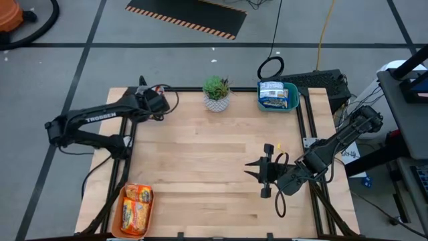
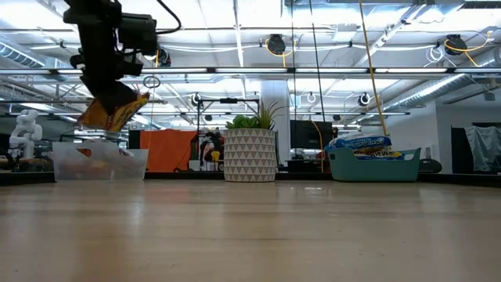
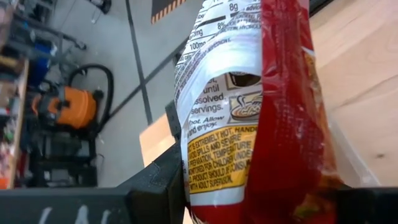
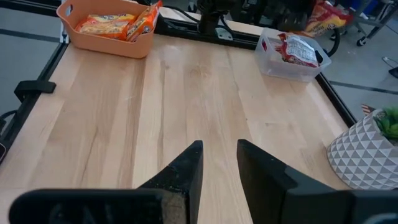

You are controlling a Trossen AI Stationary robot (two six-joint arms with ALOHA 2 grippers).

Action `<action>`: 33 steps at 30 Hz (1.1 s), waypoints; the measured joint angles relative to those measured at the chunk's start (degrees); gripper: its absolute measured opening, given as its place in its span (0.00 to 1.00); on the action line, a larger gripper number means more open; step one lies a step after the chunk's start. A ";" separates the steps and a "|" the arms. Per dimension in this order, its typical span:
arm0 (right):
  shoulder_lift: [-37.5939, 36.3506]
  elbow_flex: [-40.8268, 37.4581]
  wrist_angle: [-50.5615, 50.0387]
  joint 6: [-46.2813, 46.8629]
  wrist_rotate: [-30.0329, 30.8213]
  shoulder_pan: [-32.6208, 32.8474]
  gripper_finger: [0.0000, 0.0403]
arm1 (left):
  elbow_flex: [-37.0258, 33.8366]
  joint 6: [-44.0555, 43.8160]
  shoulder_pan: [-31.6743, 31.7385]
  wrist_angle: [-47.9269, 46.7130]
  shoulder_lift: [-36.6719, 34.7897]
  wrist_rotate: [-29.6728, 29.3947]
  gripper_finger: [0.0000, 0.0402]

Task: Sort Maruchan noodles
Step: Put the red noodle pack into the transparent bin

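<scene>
The left hand [image 2: 109,90] is up high at the upper left of the low view, gripping a red packet [image 3: 261,118] by one end. The packet is hanging down loose and tilted. It's above the clear bin [image 4: 292,59], which already has a red packet in it.

The right hand [image 4: 217,168] is waiting w/ nothing in it, fingers a bit apart, high over the counter [image 1: 200,167] at the lower right of the high view.

What could go wrong: the packet is slippery and held by just its edge, so it may slide out early. It's swinging too, so it may hit the bin's rim & land on the counter, or fall off the counter's edge.

Other packets are sitting in the orange bin [image 1: 125,224] at lower left and the teal bin [image 1: 293,100] at upper right.
</scene>
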 joint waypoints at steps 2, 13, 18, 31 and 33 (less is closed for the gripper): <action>0.00 0.00 0.00 0.00 0.01 0.00 0.23 | 0.00 3.35 0.14 1.85 0.79 -0.12 0.37; 0.00 0.00 -0.02 0.01 0.00 0.00 0.23 | -0.02 5.90 2.34 3.82 2.35 -0.14 0.37; 0.00 0.00 -0.02 0.01 0.00 0.00 0.23 | -0.02 2.76 4.38 3.08 2.45 -0.18 0.37; 0.00 0.00 -0.07 0.01 0.01 0.00 0.23 | -0.04 1.92 7.47 1.19 7.73 -1.73 0.37; 0.00 0.00 -0.07 0.06 0.00 0.00 0.23 | -0.04 1.73 7.94 1.20 8.93 -1.83 0.37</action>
